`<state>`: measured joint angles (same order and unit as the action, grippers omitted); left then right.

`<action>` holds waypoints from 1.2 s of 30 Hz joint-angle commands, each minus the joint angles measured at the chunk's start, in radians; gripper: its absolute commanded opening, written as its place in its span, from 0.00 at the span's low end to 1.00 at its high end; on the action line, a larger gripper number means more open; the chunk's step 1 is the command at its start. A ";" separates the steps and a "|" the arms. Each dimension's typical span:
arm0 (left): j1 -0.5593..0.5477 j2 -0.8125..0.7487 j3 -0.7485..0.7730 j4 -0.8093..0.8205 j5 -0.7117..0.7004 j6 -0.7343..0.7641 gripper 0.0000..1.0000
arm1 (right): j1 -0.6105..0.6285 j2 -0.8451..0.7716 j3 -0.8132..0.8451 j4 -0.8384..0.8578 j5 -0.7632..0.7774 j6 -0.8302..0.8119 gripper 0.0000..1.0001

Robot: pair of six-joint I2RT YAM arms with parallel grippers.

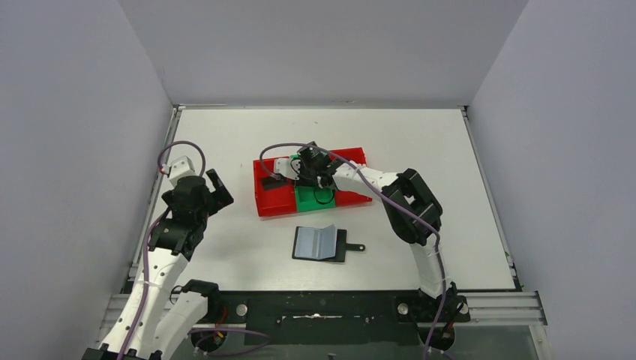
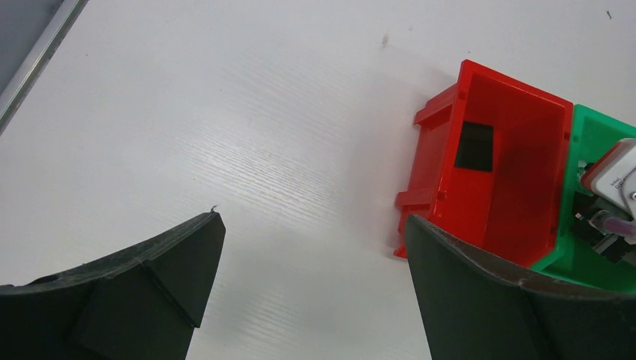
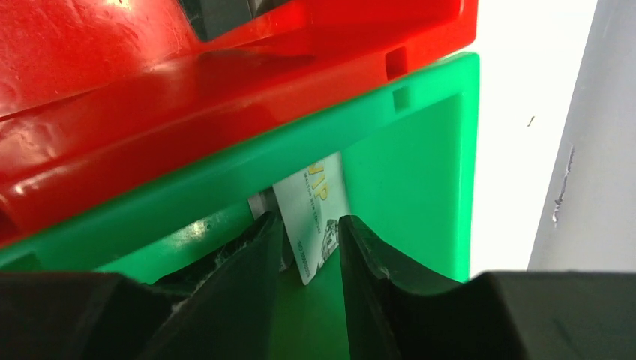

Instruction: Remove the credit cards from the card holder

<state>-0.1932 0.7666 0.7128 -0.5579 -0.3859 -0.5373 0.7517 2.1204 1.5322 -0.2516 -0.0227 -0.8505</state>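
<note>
With the silver-grey card [image 3: 311,195] loose between the slightly parted fingers of the right gripper [image 3: 311,221] inside the green bin [image 3: 420,150], the drop-off looks done, so the next move is lifting clear toward the open card holder [image 1: 322,244], well apart from those fingers, while the left gripper [image 2: 313,219] hangs spread wide and empty.

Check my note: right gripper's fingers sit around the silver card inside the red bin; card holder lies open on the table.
Wrong bin. The right wrist view shows the right gripper around the silver card inside the green bin, not red. The card holder does lie open on the table.
</note>
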 commanded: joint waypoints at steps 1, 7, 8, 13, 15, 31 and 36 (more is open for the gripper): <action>0.010 -0.010 0.021 0.042 0.012 0.010 0.93 | -0.014 -0.088 0.026 0.003 -0.061 0.063 0.35; 0.012 -0.002 0.016 0.051 0.030 0.014 0.92 | -0.016 -0.185 -0.011 0.063 -0.099 0.188 0.38; 0.011 -0.002 0.016 0.052 0.033 0.014 0.92 | -0.014 -0.208 -0.027 0.083 -0.099 0.222 0.39; 0.013 0.003 0.016 0.054 0.038 0.016 0.92 | -0.004 -0.364 -0.147 0.217 -0.094 0.537 0.44; 0.012 0.005 0.014 0.055 0.041 0.017 0.92 | 0.009 -0.418 -0.184 0.226 -0.065 0.776 0.51; 0.024 0.038 0.016 0.061 0.069 0.023 0.93 | 0.405 -0.437 -0.359 -0.219 0.460 1.789 0.60; 0.026 0.043 0.016 0.059 0.070 0.023 0.93 | 0.426 -0.374 -0.317 -0.324 0.485 1.834 0.60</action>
<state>-0.1745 0.8085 0.7128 -0.5545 -0.3286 -0.5335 1.1736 1.7233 1.1614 -0.4740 0.3534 0.8677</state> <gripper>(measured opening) 0.924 0.597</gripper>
